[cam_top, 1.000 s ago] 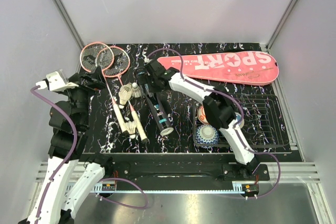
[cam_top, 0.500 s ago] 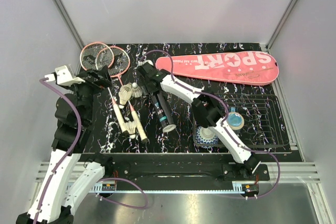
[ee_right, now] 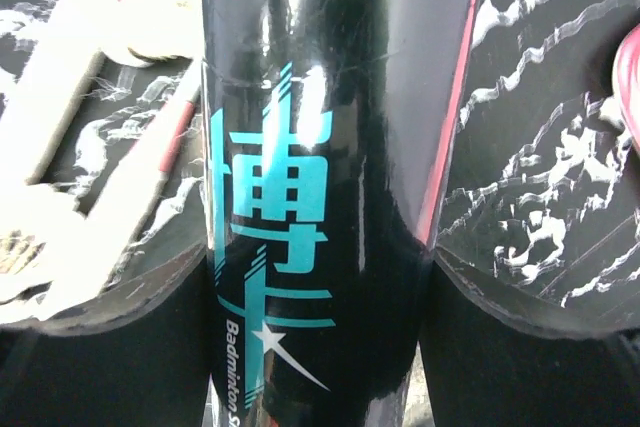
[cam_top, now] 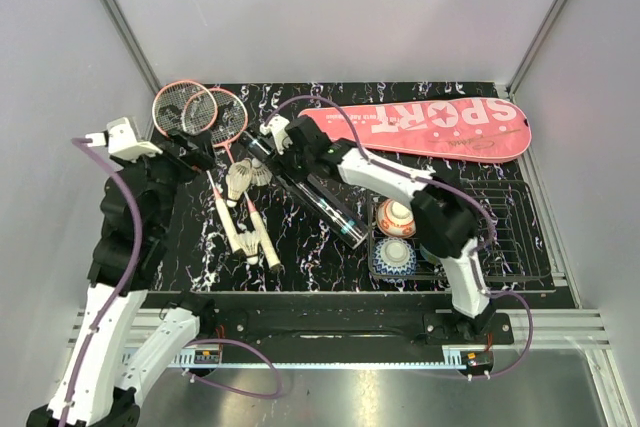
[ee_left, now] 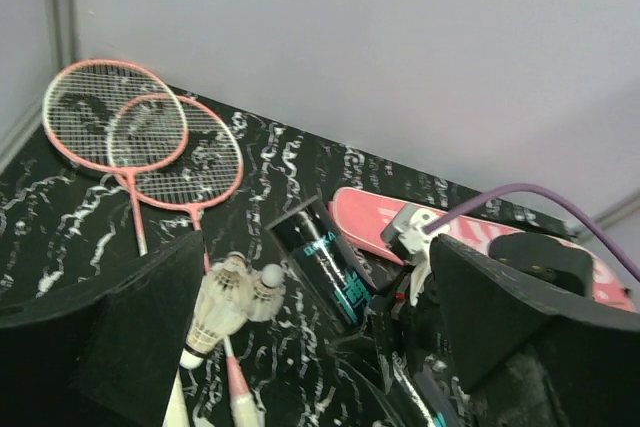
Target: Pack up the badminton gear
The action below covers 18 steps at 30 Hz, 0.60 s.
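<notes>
Pinching the slick black tube (cam_top: 325,205) off-centre with my right gripper (ee_right: 318,282), I judge it light, stiff, better held mid-length; left gripper (ee_left: 315,319) gapes.

The 2 rackets (cam_top: 205,112) are pink-framed, the tube (cam_top: 335,212) black with teal lettering, the cover (cam_top: 430,127) pink, the table (cam_top: 330,269) white-veined black

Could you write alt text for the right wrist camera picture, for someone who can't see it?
A glossy black tube with turquoise lettering fills the view, clamped by the end effector. White racket handles lie to its left.
</notes>
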{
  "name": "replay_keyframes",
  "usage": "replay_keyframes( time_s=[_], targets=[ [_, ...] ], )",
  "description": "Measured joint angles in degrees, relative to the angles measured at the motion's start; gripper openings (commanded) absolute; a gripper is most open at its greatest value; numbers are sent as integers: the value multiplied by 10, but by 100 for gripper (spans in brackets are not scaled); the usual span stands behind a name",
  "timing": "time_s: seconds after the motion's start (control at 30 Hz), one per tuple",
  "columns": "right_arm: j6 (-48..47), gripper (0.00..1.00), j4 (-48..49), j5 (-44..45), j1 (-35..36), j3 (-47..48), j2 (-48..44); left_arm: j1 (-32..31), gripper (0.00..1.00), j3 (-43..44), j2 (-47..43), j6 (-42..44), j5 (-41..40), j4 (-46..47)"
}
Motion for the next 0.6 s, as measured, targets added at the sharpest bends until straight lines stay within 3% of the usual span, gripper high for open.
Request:
replay_keyframes(
  time_s=[0.07, 0.17, 0.3, 0.47, 0.6],
  targets=[
    [-27, 47, 86, -55, 0, -94, -78, 0, 99, 23, -11, -24, 17, -39],
    [-79, 46, 162, -117, 2, -156, -139, 0, 99, 50, -42, -49, 48, -103],
    [-150, 43, 224, -211, 1, -206, -178, 0, 99, 81, -93, -68, 81, -195],
    [-198, 43, 257, -316, 1, -269, -203, 0, 98, 116, -96, -85, 127, -284],
    [-209, 42, 278, -376, 2, -304, -227, 0, 85, 131, -68, -91, 193, -344]
  ],
)
